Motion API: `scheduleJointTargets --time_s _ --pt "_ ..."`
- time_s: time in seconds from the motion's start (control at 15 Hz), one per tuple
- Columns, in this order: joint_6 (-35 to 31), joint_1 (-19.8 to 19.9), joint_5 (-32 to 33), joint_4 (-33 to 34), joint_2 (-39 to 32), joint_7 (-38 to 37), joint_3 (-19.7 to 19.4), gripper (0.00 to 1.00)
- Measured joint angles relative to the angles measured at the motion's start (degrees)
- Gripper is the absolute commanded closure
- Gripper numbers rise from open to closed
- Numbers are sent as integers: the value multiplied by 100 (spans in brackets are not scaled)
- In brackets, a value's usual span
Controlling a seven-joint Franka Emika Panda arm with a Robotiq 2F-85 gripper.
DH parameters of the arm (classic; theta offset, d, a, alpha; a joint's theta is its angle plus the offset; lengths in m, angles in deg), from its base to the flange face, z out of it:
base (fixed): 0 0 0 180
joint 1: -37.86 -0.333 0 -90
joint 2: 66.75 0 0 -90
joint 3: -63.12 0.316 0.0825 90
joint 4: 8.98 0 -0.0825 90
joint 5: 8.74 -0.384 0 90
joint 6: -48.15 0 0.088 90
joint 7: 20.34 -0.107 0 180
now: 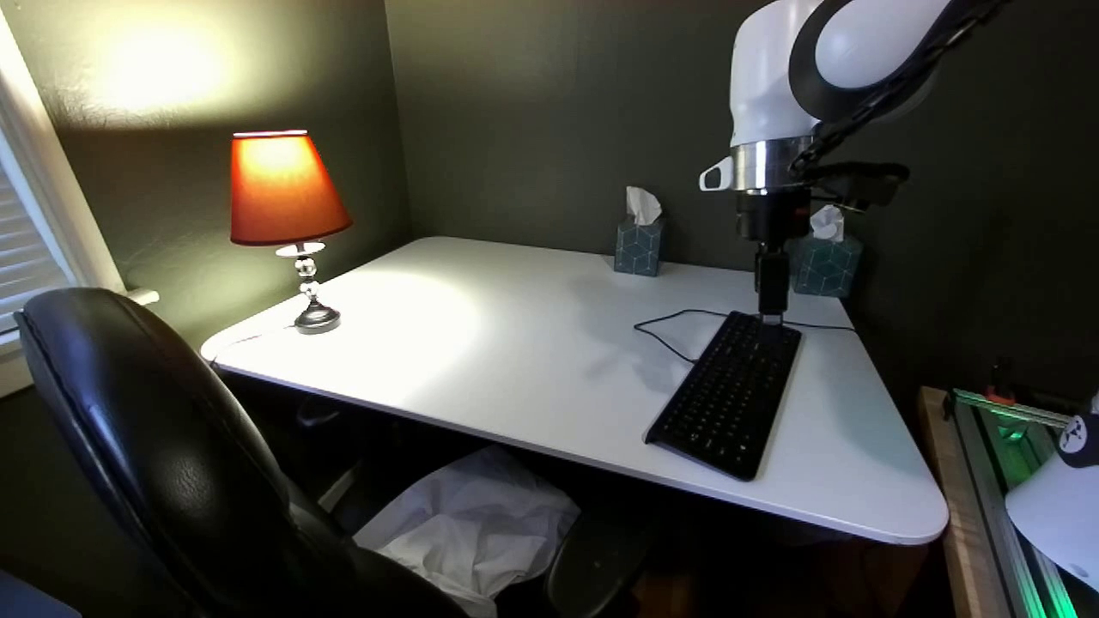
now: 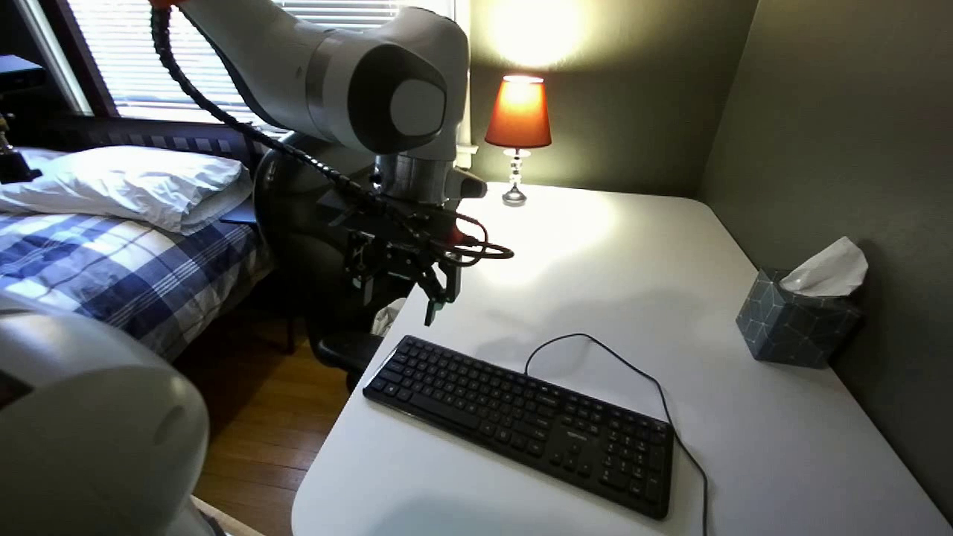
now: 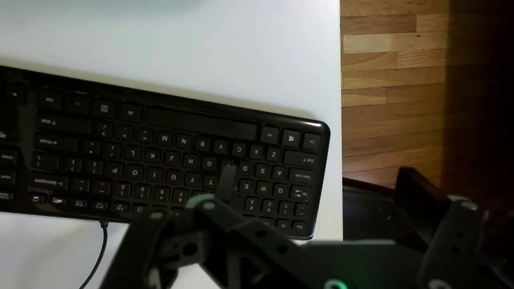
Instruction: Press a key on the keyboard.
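Note:
The black keyboard point(image 1: 730, 395) lies flat on the white desk in both exterior views point(image 2: 506, 402). Its thin cable point(image 2: 629, 362) runs from the rear edge. In the wrist view the keyboard point(image 3: 160, 160) shows upside down. My gripper point(image 3: 318, 170) is open and empty, its fingers wide apart. In that view one finger overlaps the keys near F and R; the other is beyond the desk edge. In an exterior view the gripper point(image 2: 400, 301) hangs above the keyboard's Esc end, apart from it. In an exterior view the gripper point(image 1: 771, 313) overlaps the keyboard's far end.
Tissue boxes point(image 1: 638, 249) point(image 1: 827, 264) stand along the wall; one shows large in an exterior view point(image 2: 797, 324). An orange lamp point(image 1: 288, 189) stands at the desk's far corner point(image 2: 519, 112). A black chair point(image 1: 163, 446) is against the desk's edge point(image 1: 412, 408).

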Motion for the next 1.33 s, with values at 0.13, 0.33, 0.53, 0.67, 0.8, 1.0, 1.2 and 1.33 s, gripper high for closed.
scheduleJointTargets --time_s 0.13,0.33,0.53,0.67,0.8,1.0,1.2,1.33 --pt "0 11 -2 18 -82 -53 0 0" --pt "0 22 -48 84 -324 -156 4 25" --pt "-88 29 -131 168 -612 -281 27 50" --pt "-251 42 -201 222 -802 -336 56 65" --pt "-401 46 -266 277 -993 -388 84 81" --pt "-602 81 -289 338 -1262 -515 110 99" --pt "-771 151 -289 395 -1504 -629 117 100" --pt "-833 200 -289 435 -1643 -670 124 100"
